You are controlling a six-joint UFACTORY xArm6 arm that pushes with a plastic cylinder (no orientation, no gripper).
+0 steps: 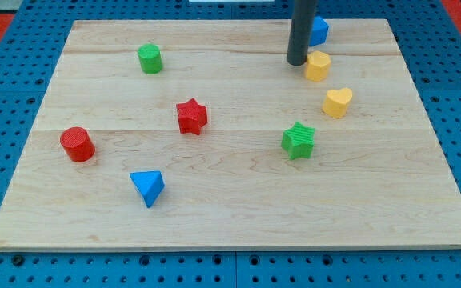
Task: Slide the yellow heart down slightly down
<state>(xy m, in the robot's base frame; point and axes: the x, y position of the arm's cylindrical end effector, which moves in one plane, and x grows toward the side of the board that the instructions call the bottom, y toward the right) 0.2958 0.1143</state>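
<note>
Tip: my tip (297,62) is seen at the lower end of a straight dark rod, resting on the board near the view's top right. No jaws are carried, so nothing is gripped and nothing is held.
Rod pose: the rod is held upright, and its upper part is cut off by the view's top edge, so the rest of the arm is not shown.
Tip and blocks: the tip is placed just beside the left edge of the yellow block (318,66); whether the two are touching cannot be told from this angle.
Yellow block: its shape is perhaps a hexagon, though its outline is not clearly made out.
Blue block: a blue block (318,30) is partly hidden behind the rod at the view's top, so its shape is left unnamed.
Yellow heart: the yellow heart (337,102) is found below the yellow block and slightly toward the view's right, apart from the tip.
Green star: the green star (298,140) is set below and to the left of the yellow heart.
Red star: the red star (191,116) is placed near the board's middle.
Green cylinder: the green cylinder (150,58) is stood toward the view's top left.
Red cylinder: the red cylinder (78,144) is seen near the left edge.
Blue triangle: the blue triangle (148,187) is laid toward the view's bottom left.
Board: the blocks are borne by a pale wooden board (230,224).
</note>
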